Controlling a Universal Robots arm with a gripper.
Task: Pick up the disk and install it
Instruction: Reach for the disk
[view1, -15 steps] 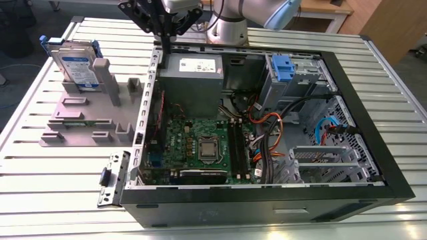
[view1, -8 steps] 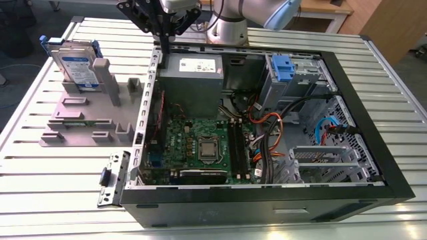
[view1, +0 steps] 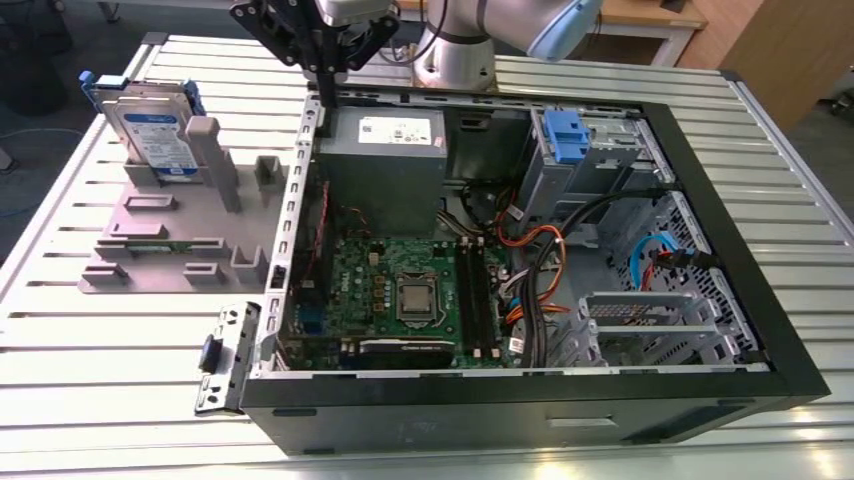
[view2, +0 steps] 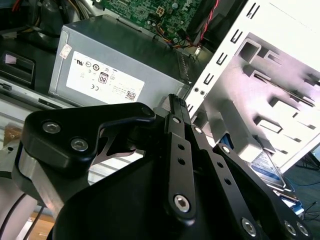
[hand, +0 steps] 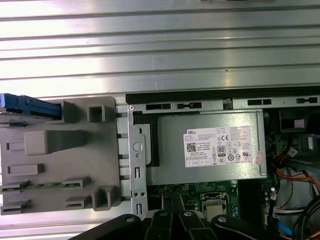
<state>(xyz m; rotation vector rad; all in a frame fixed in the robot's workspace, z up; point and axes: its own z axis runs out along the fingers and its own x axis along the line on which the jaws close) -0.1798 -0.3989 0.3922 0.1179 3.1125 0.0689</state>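
Holds gripper (view1: 323, 70) clenched, empty, above the computer case (view1: 534, 415) wall beside the power supply (view1: 387, 170). Finds the disk (view1: 154, 135) ungrasped, upright in the grey fixture (view1: 147, 215) at the exterior view's left, blue caddy edge uppermost, seemingly presented for a top-down pinch.

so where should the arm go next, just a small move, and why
Probably shift the gripper toward the exterior view's left, toward the disk. The gripper holds nothing and hangs over the rear edge of the case, beside the power supply. The disk stands upright in the grey fixture outside the case, not yet picked up.
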